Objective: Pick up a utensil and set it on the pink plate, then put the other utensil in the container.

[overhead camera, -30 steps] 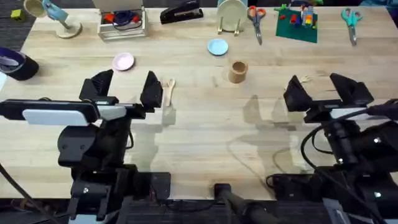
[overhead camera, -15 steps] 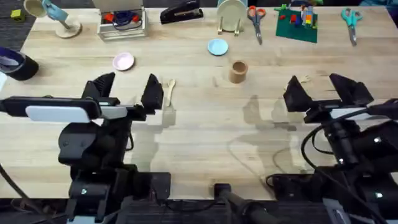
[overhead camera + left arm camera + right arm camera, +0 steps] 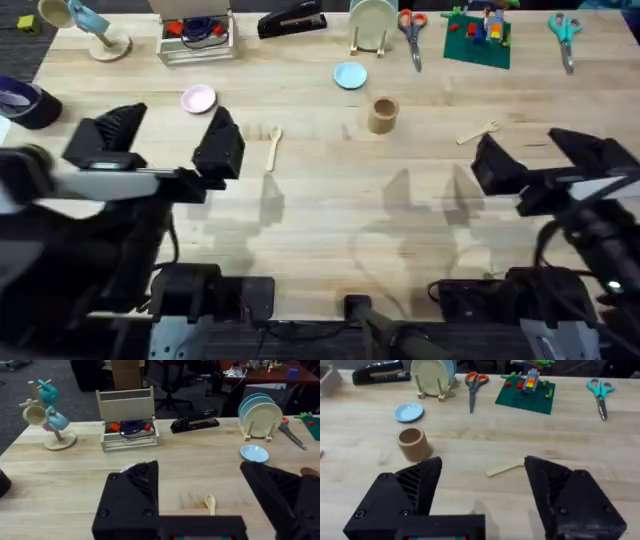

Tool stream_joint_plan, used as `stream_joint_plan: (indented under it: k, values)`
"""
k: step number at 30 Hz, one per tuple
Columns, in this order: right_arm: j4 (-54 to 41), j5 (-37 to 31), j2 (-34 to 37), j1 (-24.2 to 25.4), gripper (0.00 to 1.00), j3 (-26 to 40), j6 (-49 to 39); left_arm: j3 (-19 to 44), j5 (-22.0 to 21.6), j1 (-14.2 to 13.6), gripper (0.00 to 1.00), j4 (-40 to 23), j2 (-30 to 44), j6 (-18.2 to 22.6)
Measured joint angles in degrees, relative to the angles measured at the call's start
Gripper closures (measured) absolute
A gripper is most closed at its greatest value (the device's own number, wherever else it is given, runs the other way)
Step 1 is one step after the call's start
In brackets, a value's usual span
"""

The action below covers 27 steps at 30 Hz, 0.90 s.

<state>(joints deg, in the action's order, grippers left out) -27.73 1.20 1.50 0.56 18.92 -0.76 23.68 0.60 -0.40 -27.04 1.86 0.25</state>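
The utensil, a pale wooden spoon [image 3: 273, 148] [image 3: 210, 504], lies flat on the table just right of my left gripper [image 3: 165, 140] [image 3: 200, 472], which hangs open and holds nothing. Up left of the spoon sits the pink plate [image 3: 198, 98], with nothing on it; in the left wrist view the plate [image 3: 127, 466] peeks out behind a finger. The other utensil, a wooden fork [image 3: 478, 132] [image 3: 506, 468], lies just beyond my open right gripper [image 3: 545, 160] [image 3: 484, 462]. Between the two utensils the tan container [image 3: 382, 115] [image 3: 414, 444] stands upright.
A light-blue dish [image 3: 350, 75] lies behind the container. Along the far edge stand a mug tree [image 3: 90, 28], a box of coloured items [image 3: 196, 35], a stapler [image 3: 292, 20], a plate rack [image 3: 371, 28], scissors [image 3: 411, 35] and a green brick plate [image 3: 478, 38]. A dark cup sits far left.
My left gripper has risen and shifted left. My right gripper has drawn back to the right and nearer the front edge, leaving the fork in full view.
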Motion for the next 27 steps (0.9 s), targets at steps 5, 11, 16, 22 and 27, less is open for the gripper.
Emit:
stream_joint_plan:
  k: [5, 11, 16, 22, 27]
  values:
    - [-7.76, 0.14, 6.77, 0.0, 0.007, 8.78, -0.19, 9.97, 0.06, 0.0, 0.008, -7.65, 6.84, 0.04]
    - [-20.14, 0.14, 26.92, 0.0, 0.007, 29.15, -0.58, 33.61, 1.84, 0.0, 0.008, -25.77, 27.85, 0.17]
    - [-28.96, 0.14, 37.18, 0.0, 0.007, 39.63, -2.42, 44.77, 3.89, 0.0, 0.008, -33.66, 37.38, 0.17]
    - [-39.52, 0.14, 48.3, 0.0, 0.007, 51.12, -5.48, 57.0, 6.51, 0.0, 0.008, -43.53, 47.27, 0.17]
    - [-44.09, 0.14, 54.8, 0.0, 0.007, 56.77, -6.33, 63.99, 7.95, 0.0, 0.008, -52.49, 54.1, 0.17]
